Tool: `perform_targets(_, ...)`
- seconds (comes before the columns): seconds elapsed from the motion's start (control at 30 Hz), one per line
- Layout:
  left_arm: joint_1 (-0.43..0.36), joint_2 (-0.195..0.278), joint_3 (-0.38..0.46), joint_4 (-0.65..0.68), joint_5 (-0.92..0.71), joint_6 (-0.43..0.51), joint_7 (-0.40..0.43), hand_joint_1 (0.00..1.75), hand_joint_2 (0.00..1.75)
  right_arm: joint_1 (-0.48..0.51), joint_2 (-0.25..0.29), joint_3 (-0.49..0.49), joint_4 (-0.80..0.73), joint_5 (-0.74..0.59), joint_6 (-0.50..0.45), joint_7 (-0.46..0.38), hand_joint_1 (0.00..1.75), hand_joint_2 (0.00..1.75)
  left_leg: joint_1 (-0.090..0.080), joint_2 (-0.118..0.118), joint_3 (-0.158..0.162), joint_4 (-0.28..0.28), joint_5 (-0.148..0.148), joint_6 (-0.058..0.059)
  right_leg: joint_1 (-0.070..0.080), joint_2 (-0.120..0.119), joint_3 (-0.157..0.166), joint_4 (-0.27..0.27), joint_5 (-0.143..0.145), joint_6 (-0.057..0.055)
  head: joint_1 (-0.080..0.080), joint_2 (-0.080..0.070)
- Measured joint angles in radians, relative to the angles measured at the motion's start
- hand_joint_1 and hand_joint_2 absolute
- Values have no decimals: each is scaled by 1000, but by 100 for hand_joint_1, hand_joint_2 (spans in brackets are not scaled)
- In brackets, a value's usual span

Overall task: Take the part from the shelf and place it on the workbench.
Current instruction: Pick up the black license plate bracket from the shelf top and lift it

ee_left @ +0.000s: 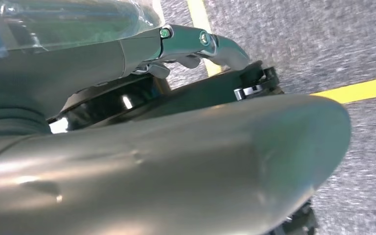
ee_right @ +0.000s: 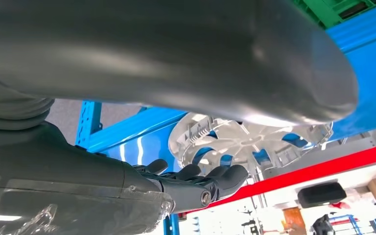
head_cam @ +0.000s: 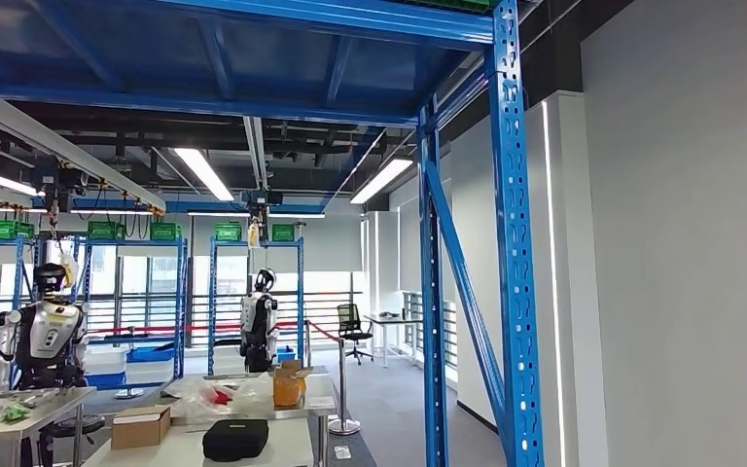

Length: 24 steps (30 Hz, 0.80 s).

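- Down at my side, the left hand (ee_left: 210,46) hangs over grey floor; I can't tell whether its fingers are curled or spread.
- Nearer the job, my right hand (ee_right: 196,183) is open, dark fingers (ee_right: 227,177) apart, holding nothing.
- Just beyond those fingertips lies the white part (ee_right: 247,142), a flat spoked disc on the blue shelf (ee_right: 367,73), so I judge the right arm takes it.

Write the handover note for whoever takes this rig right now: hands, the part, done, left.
Right hand: raised at the blue shelf, fingers spread just below the white round slotted part; no grip shown.
Left hand: hanging over grey floor with yellow lines, holds nothing I can see.
Done: reach to the shelf.
Left: grasp the part, carry it to a workbench; tables stand ahead in the head view.
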Motion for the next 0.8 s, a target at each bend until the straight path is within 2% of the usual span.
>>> perform_targets(0.03,-1,0,0,0,-1,0,0,0,0,1,0,0,0,0,0,0,0,0,0,0,-7,2,17,0,0,1,3,0,-2,1,1,0)
perform_targets(0.07,-2,0,0,0,-2,0,1,0,0,2,0,0,0,0,0,0,0,0,0,0,5,-36,53,2,0,2,7,0,-4,2,2,0)
perform_targets(0.13,0,1,0,1,-5,0,2,0,0,3,0,0,0,0,0,1,0,0,-1,0,54,-163,131,11,2,6,16,0,-9,9,3,0)
perform_targets(0.17,-1,1,0,1,-6,0,2,0,0,3,0,0,-1,0,-1,2,0,0,-3,0,76,-216,149,17,3,7,18,1,-11,13,3,0)
perform_targets(0.2,-2,0,0,1,-8,-1,3,0,0,5,0,0,-1,0,-1,3,0,0,-5,0,87,-247,153,22,4,6,17,1,-12,19,2,0)
perform_targets(0.27,-3,0,0,2,-9,-1,3,0,0,7,-1,-1,-2,0,-1,3,0,0,-8,0,92,-263,144,33,5,5,15,-1,-11,32,1,0)
perform_targets(0.33,-2,0,0,2,-12,-2,3,0,0,10,-2,-3,-4,1,-2,5,0,0,-5,0,97,-271,149,44,3,3,11,9,-20,44,-1,0)
perform_targets(0.4,-5,-2,0,2,-19,-5,4,0,0,14,-5,-6,-7,4,-4,6,0,0,-1,1,102,-277,153,53,2,3,-23,83,-63,51,-5,0)
perform_targets(0.47,-7,-6,0,2,-29,-11,10,0,0,26,-8,-8,-8,6,-5,8,0,0,-3,1,103,-277,152,58,2,3,-87,210,-116,54,-9,0)
perform_targets(0.5,-7,-8,0,2,-34,-13,15,0,0,33,-9,-9,-8,7,-6,9,0,0,-5,1,104,-277,150,59,2,3,-112,255,-125,55,-10,0)
perform_targets(0.53,-7,-9,0,2,-39,-15,19,0,0,39,-11,-10,-8,8,-6,9,0,0,-6,1,105,-277,149,60,2,3,-122,268,-116,54,-11,0)
perform_targets(0.57,-7,-9,0,2,-43,-17,23,0,0,44,-12,-12,-9,9,-6,9,0,0,-7,0,109,-276,147,60,3,3,-113,242,-89,52,-11,0)
perform_targets(0.63,-8,-10,-1,2,-53,-17,31,0,0,50,-14,-17,-11,10,-7,9,0,0,-9,0,116,-276,140,56,5,2,-58,118,-19,43,-12,0)
perform_targets(0.67,-10,-10,-1,2,-58,-17,35,0,0,53,-14,-20,-12,11,-7,9,0,0,-11,0,119,-274,136,52,7,2,-31,59,2,39,-12,0)
perform_targets(0.7,-11,-10,-1,2,-62,-17,39,0,0,56,-15,-22,-14,12,-7,9,0,0,-12,0,120,-274,134,47,9,2,-13,19,11,34,-11,0)
perform_targets(0.73,-12,-10,-1,2,-65,-17,43,0,0,60,-15,-24,-16,13,-8,9,0,0,-13,0,120,-274,132,42,12,2,-6,3,9,29,-10,0)
perform_targets(0.8,-14,-10,-1,2,-68,-17,47,0,0,67,-16,-27,-19,15,-9,9,0,0,-12,0,121,-275,128,32,12,3,-4,-3,7,19,-10,0)
